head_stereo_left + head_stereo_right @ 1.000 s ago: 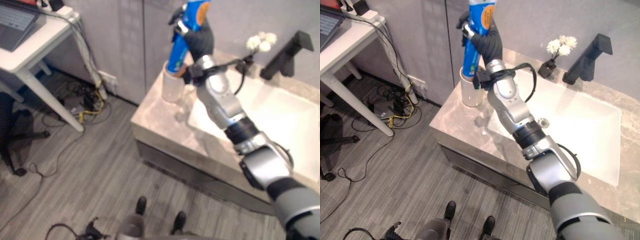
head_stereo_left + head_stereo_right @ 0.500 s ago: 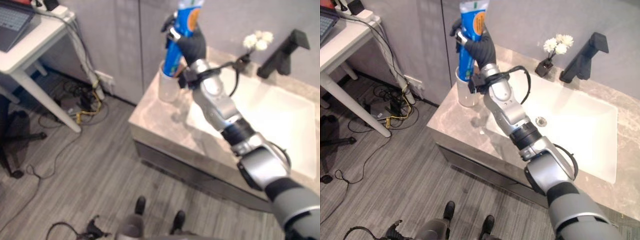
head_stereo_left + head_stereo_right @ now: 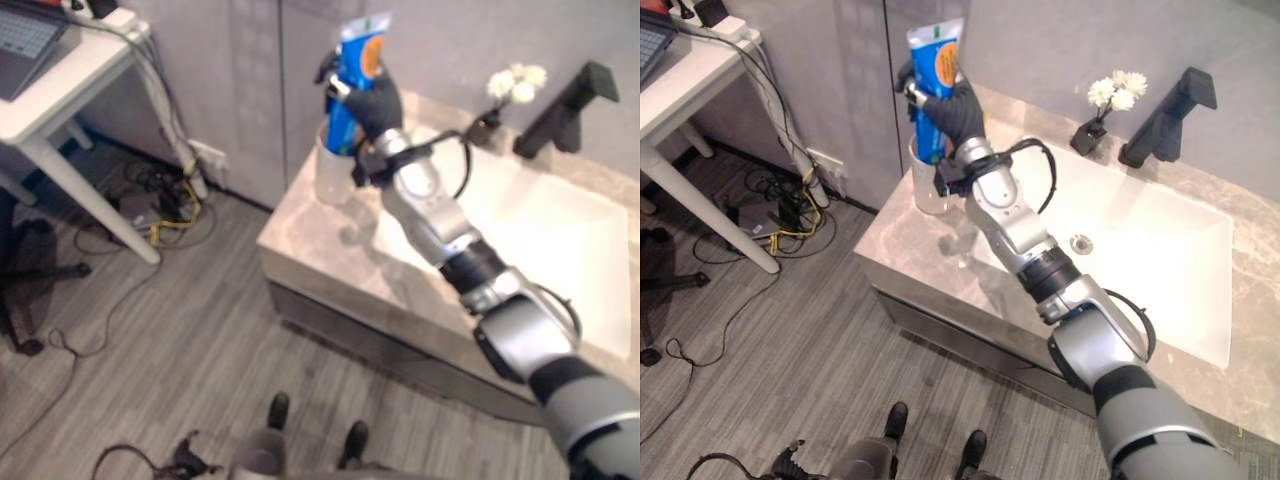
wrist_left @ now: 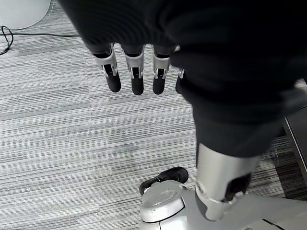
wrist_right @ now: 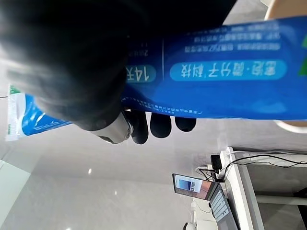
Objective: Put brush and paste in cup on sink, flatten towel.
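The blue toothpaste tube (image 3: 933,95) is gripped near-upright by the right hand (image 3: 958,108), crimped end uppermost, lower end inside the white cylindrical cup (image 3: 928,185) on the marble worktop (image 3: 930,245).

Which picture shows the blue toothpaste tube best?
The right eye view: the whole toothpaste tube shows upright in the right hand, its lower end in the white cup on the counter. The left eye view shows much the same; the right wrist view shows a close stretch of it.

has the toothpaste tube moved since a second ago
Yes. The right hand has lowered the toothpaste tube further into the white cup; more of the tube now sits below the cup's rim.
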`<state>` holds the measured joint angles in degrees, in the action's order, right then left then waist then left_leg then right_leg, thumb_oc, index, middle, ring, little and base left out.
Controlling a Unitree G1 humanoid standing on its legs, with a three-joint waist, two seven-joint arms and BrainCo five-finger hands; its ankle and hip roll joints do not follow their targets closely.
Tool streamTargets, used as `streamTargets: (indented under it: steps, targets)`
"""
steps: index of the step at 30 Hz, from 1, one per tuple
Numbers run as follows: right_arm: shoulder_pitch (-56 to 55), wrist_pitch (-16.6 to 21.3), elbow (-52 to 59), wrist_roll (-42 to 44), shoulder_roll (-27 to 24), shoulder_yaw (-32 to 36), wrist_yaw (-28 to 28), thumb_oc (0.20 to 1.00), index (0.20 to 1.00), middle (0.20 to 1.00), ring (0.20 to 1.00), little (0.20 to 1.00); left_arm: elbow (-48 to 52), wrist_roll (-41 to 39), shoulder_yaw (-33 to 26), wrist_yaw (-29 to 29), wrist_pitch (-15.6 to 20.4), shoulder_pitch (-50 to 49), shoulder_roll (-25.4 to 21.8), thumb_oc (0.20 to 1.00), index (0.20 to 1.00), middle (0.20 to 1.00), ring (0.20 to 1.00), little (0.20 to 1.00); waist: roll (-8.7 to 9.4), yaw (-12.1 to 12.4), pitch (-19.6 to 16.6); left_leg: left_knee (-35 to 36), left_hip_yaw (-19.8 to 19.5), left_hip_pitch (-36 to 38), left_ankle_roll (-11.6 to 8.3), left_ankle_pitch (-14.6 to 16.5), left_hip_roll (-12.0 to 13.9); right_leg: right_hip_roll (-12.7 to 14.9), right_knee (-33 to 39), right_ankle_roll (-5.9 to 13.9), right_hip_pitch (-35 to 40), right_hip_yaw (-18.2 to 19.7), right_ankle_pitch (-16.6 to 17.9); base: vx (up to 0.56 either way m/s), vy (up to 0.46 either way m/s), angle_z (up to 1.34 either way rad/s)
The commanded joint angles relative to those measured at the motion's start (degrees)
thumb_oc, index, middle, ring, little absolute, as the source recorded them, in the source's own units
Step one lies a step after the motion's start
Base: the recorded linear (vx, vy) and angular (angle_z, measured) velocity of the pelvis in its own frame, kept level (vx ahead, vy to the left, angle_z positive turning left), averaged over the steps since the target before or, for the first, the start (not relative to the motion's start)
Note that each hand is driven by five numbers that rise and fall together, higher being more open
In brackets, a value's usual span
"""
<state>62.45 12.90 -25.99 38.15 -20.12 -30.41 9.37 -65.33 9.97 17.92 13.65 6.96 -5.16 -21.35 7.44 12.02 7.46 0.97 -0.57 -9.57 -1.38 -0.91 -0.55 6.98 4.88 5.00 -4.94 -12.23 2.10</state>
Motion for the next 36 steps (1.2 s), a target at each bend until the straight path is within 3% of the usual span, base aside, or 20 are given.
streamTargets:
  steps: [1, 10, 11, 12, 13, 24, 36]
  targets:
    - [4.50, 3.32, -0.69, -2.09, -0.94, 0.01, -0.32, 0.200, 0.200, 0.200, 0.200, 0.200, -2.24, -0.82, 0.35, 1.35, 0.31, 1.12, -0.31, 1.000, 1.000, 1.000, 1.000, 1.000, 0.48, 0.77, 0.94, -1.11, -0.66, 3.51, 2.79, 5.60, 0.15, 2.44, 0.12, 2.55, 2.12, 1.29, 3.02, 0.00, 0.000, 0.00]
    - [4.33, 2.94, -1.69, -2.87, -0.59, -0.52, -0.33, 0.200, 0.200, 0.200, 0.200, 0.200, -2.06, -1.17, 0.32, 1.58, 0.38, 1.23, -0.22, 1.000, 1.000, 1.000, 1.000, 1.000, 0.52, 0.67, 1.13, -1.23, -0.51, 3.46, 2.85, 5.64, 0.28, 2.43, 0.12, 2.50, 1.99, 1.53, 2.99, 0.00, 0.000, 0.00]
    - [4.43, 2.76, -1.71, -3.51, -0.70, -0.90, -0.53, 0.583, 0.583, 0.583, 0.583, 0.583, -2.05, -1.09, 0.37, 1.66, 0.39, 1.12, -0.15, 1.000, 1.000, 1.000, 1.000, 1.000, 0.57, 0.70, 1.16, -1.25, -0.55, 3.44, 2.84, 5.65, 0.28, 2.41, 0.12, 2.51, 1.96, 1.54, 2.96, 0.00, 0.000, 0.00]
    - [4.52, 2.57, -1.78, -5.24, -1.01, -1.16, 0.20, 0.915, 0.915, 0.915, 0.915, 0.915, -2.13, -1.27, 0.21, 1.57, 0.42, 1.17, -0.11, 1.000, 1.000, 1.000, 1.000, 1.000, 0.59, 0.68, 1.15, -1.15, -0.58, 3.45, 2.87, 5.63, 0.29, 2.37, 0.12, 2.51, 1.89, 1.62, 2.94, 0.00, 0.000, 0.00]
    - [4.57, 2.61, -1.68, -5.80, -1.31, -1.22, 0.34, 1.000, 1.000, 1.000, 1.000, 1.000, -2.28, -1.32, 0.13, 1.64, 0.46, 1.22, -0.04, 1.000, 1.000, 1.000, 1.000, 1.000, 0.57, 0.66, 1.13, -1.13, -0.54, 3.42, 2.87, 5.62, 0.29, 2.35, 0.12, 2.53, 1.83, 1.70, 2.98, 0.00, 0.000, 0.00]
    - [4.05, 2.61, -0.80, -8.19, -2.50, -1.10, 0.84, 1.000, 1.000, 1.000, 1.000, 1.000, -3.08, -1.42, -0.32, 1.69, 0.20, 0.98, 0.46, 1.000, 1.000, 1.000, 1.000, 1.000, 0.25, 0.42, 0.61, -0.82, -0.19, 3.94, 3.01, 5.75, 0.36, 2.23, 0.12, 2.56, 1.85, 2.11, 2.94, 0.00, 0.002, -0.01]
    - [1.54, 3.87, 6.30, -19.98, -3.51, 4.13, 7.75, 1.000, 1.000, 1.000, 1.000, 1.000, -3.56, -0.29, -0.07, 2.12, -0.11, 1.82, 0.89, 1.000, 1.000, 1.000, 1.000, 1.000, -0.89, 0.55, 0.26, -1.65, 0.99, 4.58, 2.97, 6.37, 0.67, 2.02, 0.12, 2.45, 2.00, 3.11, 2.43, -0.02, -0.007, -0.05]
